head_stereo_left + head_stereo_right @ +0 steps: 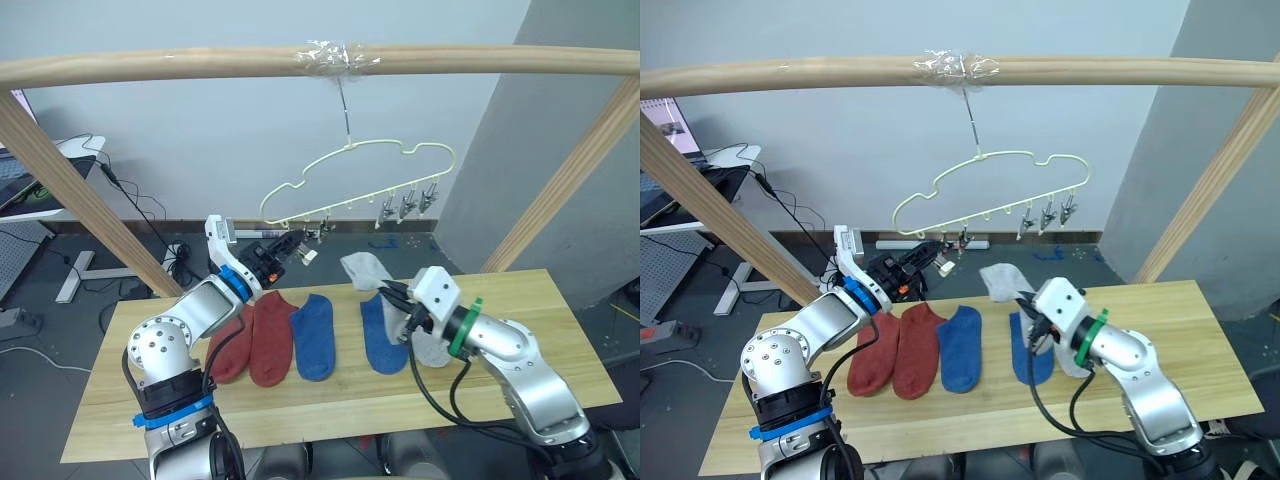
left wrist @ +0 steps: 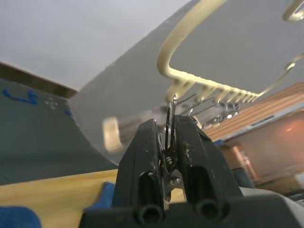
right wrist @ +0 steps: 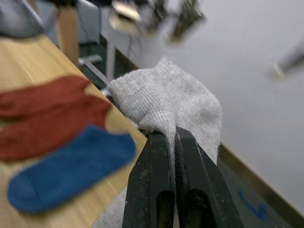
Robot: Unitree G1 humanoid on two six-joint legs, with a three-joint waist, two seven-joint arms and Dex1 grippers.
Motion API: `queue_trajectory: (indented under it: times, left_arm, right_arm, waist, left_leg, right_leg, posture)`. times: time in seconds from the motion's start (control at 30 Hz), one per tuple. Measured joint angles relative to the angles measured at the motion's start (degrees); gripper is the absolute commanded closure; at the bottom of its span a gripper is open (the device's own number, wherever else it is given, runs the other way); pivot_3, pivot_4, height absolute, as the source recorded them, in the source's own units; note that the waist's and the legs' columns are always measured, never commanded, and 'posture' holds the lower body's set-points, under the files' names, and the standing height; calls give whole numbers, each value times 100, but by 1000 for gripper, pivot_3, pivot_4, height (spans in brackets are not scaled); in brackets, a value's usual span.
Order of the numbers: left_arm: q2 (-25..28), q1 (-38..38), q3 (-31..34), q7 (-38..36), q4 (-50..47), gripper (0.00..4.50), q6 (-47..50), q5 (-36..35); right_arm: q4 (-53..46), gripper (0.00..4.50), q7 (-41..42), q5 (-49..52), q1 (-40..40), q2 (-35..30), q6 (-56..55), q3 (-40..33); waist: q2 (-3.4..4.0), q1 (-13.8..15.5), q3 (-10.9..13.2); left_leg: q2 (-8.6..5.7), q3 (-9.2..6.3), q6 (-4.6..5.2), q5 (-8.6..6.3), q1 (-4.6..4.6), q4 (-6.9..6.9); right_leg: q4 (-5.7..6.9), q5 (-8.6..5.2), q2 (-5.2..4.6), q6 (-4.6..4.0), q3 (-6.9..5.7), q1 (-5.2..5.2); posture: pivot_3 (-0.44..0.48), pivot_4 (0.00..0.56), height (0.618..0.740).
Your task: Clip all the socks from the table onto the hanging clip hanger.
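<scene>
Here we see the left pincer (image 2: 168,142) clamped on a clip (image 2: 169,124) of the clip hanger (image 1: 352,172), the clip mostly hidden between its fingers. The right pincer (image 3: 172,142) pinches a grey sock (image 3: 166,102) above the bench (image 1: 550,300), partly covering a second grey sock (image 1: 432,350).

A lab: bare grey walls, loose floor cables (image 1: 150,215), a side desk (image 1: 70,150) with monitor.

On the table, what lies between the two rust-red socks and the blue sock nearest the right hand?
One other blue sock lies there, beside the rust-red socks and apart from the blue sock by the right hand, seen in both eye views.
</scene>
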Motion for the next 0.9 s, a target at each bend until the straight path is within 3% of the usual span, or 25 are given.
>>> queue_trajectory:
  times: [0.47,0.9]
  left_arm:
    - [203,149,-232,510,-1,4339,-159,-1081]
    - [506,260,-533,621,16,4339,-517,-1478]
  right_arm:
    - [-15,4483,102,219,-189,359,173,266]
    - [-143,4483,124,319,-251,338,184,289]
  waist:
    - [-10,56,6]
    - [-13,94,10]
  left_leg:
    - [-2,1,-4,-4,-4,-2]
    - [-2,1,-4,-4,-5,-4]
  right_leg:
    - [-4,-1,-2,-2,2,-3]
    - [-6,-1,-2,-4,1,-4]
  posture:
    - [-61,153,740]
    - [-66,156,740]
